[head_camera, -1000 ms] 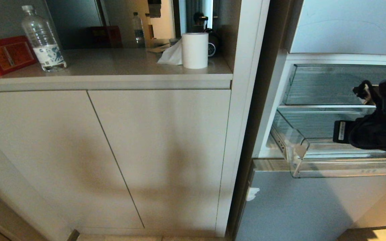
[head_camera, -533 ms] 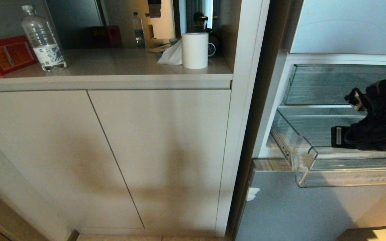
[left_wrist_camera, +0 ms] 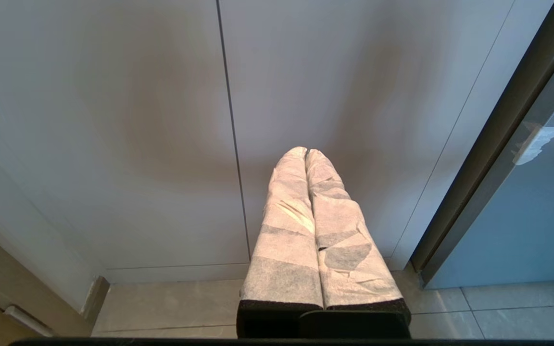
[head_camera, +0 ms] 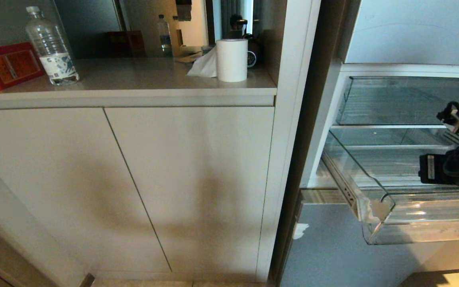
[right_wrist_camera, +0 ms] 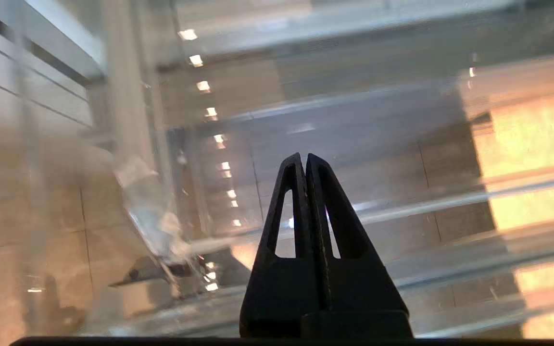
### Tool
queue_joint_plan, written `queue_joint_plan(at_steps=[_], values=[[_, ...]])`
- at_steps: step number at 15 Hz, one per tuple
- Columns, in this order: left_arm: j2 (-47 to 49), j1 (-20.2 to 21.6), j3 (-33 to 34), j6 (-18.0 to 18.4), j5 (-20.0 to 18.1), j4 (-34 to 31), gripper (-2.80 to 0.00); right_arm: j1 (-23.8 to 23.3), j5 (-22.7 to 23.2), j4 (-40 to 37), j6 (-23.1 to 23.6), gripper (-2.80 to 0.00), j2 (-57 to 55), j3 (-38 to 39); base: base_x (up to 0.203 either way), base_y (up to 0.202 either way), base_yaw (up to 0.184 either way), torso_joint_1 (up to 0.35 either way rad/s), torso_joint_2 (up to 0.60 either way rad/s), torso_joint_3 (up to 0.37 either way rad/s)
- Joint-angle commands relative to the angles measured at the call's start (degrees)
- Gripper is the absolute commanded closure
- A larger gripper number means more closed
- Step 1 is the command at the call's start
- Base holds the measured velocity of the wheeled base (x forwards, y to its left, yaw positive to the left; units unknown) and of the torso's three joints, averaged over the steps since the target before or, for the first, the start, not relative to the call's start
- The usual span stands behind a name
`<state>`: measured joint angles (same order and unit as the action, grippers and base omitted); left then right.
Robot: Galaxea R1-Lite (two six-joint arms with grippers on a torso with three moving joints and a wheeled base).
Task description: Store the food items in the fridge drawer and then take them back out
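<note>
The fridge drawer (head_camera: 424, 225), a clear shallow bin with a tall front wall, stands pulled well out of the open fridge at the right. My right arm (head_camera: 458, 165) reaches down into it from the right edge. In the right wrist view my right gripper (right_wrist_camera: 304, 156) is shut with nothing between its fingers, its tips just behind the drawer's clear wall (right_wrist_camera: 402, 120). My left gripper (left_wrist_camera: 305, 150), wrapped in white cloth, is shut and hangs parked low before the cabinet doors. No food items are in view.
A clear upper compartment (head_camera: 393, 99) sits above the drawer; a silver-blue fridge panel (head_camera: 353, 255) lies below it. On the counter to the left stand a water bottle (head_camera: 51, 48), a red box (head_camera: 6, 65) and a paper roll (head_camera: 232, 59). Cabinet doors (head_camera: 189, 179) fill the middle.
The drawer has slid steadily outward toward me, its front corner coming lower and further right. My right arm moved back with it. The left arm has not moved.
</note>
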<state>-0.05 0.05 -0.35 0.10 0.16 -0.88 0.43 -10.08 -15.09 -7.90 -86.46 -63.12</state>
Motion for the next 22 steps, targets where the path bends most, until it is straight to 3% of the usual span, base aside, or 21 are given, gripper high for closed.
queue_joint_plan(at_steps=[1,10,14,18,22], values=[[0.05,0.04,0.00,-0.01,0.02,0.00,0.00,-0.43,0.05,-0.03,-0.04,0.00,0.98,2.40,0.000,0.000,0.000,0.000,0.00,0.000],[0.05,0.04,0.00,-0.01,0.02,0.00,0.00,-0.87,0.04,-0.37,-0.02,0.00,9.38,7.32,0.000,0.000,0.000,0.000,0.00,0.000],[0.05,0.04,0.00,0.06,0.02,0.00,0.00,-0.74,0.56,4.96,-1.31,0.00,10.04,7.23,0.000,0.000,0.000,0.000,0.00,0.000],[0.05,0.04,0.00,0.06,0.00,0.00,0.00,0.44,0.82,7.88,-1.50,0.00,25.27,11.83,0.000,0.000,0.000,0.000,0.00,0.000],[0.05,0.04,0.00,-0.01,-0.07,0.00,0.00,3.06,2.80,8.37,0.59,0.00,50.70,23.99,0.000,0.000,0.000,0.000,0.00,0.000]])
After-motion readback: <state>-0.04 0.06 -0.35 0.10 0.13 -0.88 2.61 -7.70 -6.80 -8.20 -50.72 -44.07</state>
